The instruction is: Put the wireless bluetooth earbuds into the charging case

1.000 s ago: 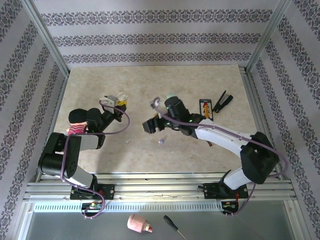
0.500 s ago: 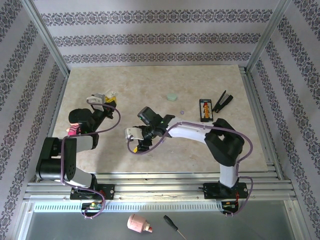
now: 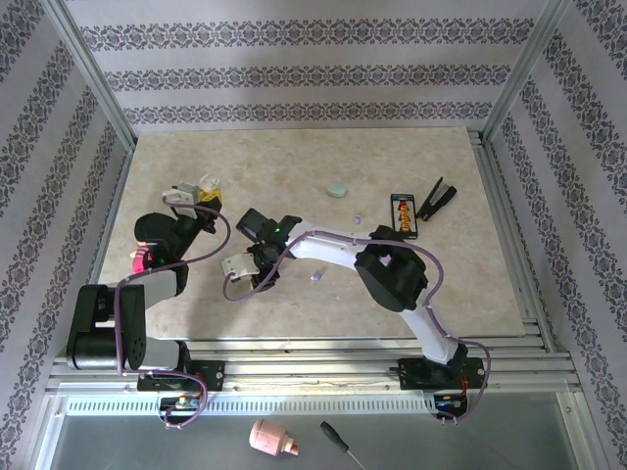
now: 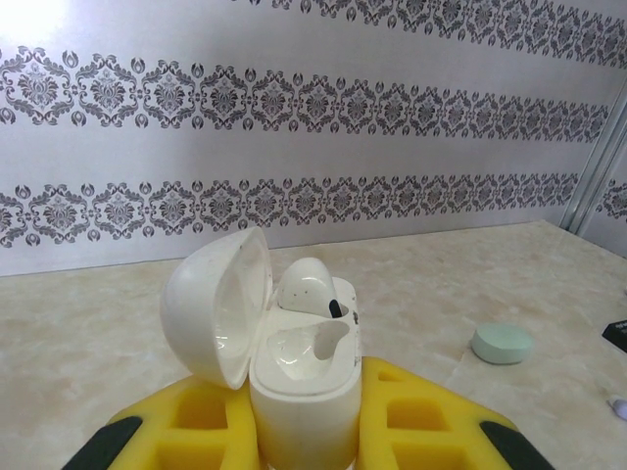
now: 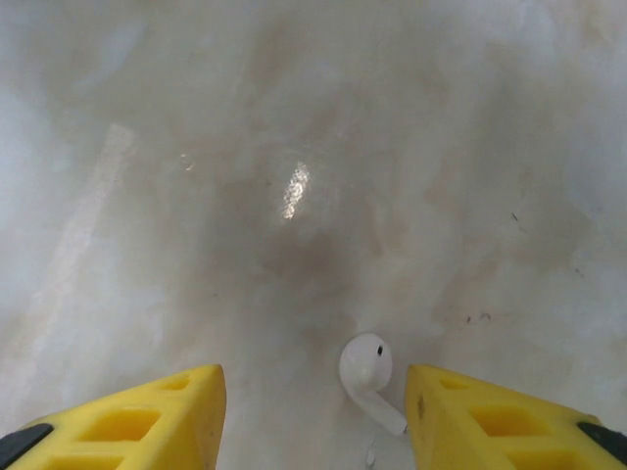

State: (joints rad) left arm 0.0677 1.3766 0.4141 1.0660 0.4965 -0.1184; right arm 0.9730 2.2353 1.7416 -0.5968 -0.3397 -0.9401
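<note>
My left gripper [image 4: 306,431] is shut on a white charging case [image 4: 304,387], held upright with its lid [image 4: 217,304] swung open to the left. One white earbud [image 4: 312,284] sits in the far slot, and the near slot is empty. In the top view this gripper [image 3: 203,189] is at the table's left. My right gripper [image 5: 313,392] points down at the table, open, with another white earbud [image 5: 366,370] lying flat between its yellow fingers [image 5: 147,416], nearer the right one and touching neither. From above, the right gripper [image 3: 241,268] is just right of the left arm.
A pale green case [image 3: 336,190] lies mid-table toward the back, also seen past the held case [image 4: 501,343]. Two lilac earbuds [image 3: 359,220] [image 3: 315,276] lie near the right arm. A black and orange card [image 3: 403,213] and a black clip [image 3: 436,199] are at the right.
The right arm has swung left across the table and come down over the white earbud, its jaws narrowing. The left gripper has shifted slightly with the case.
</note>
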